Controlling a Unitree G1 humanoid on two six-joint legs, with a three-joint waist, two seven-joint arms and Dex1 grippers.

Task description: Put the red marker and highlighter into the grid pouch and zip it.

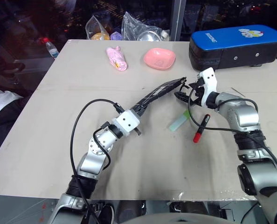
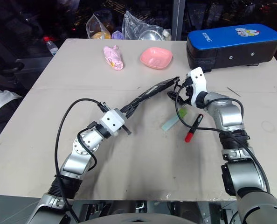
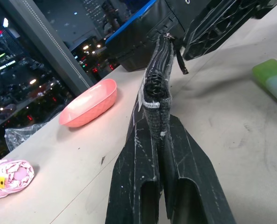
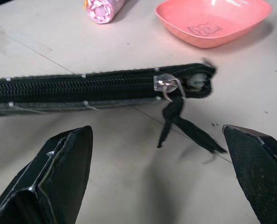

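My left gripper (image 1: 139,110) clamps the grid pouch (image 1: 161,93) aloft; right gripper (image 4: 166,154) gapes wide, empty, at the zipper pull (image 4: 176,114). Risk: the dangling pull slips aside as the jaws close.

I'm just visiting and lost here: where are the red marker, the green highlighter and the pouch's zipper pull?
red marker (image 1: 200,128): left eye view, mid-barrel.
highlighter (image 1: 179,122): left eye view, pale body.
zipper pull (image 4: 176,114): right wrist view, black strap below the slider.

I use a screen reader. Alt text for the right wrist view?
The open right gripper faces the zipper edge of the grid pouch, its pull dangling at the closed end. Behind, on the table, sit a pink dish and a pink roll.
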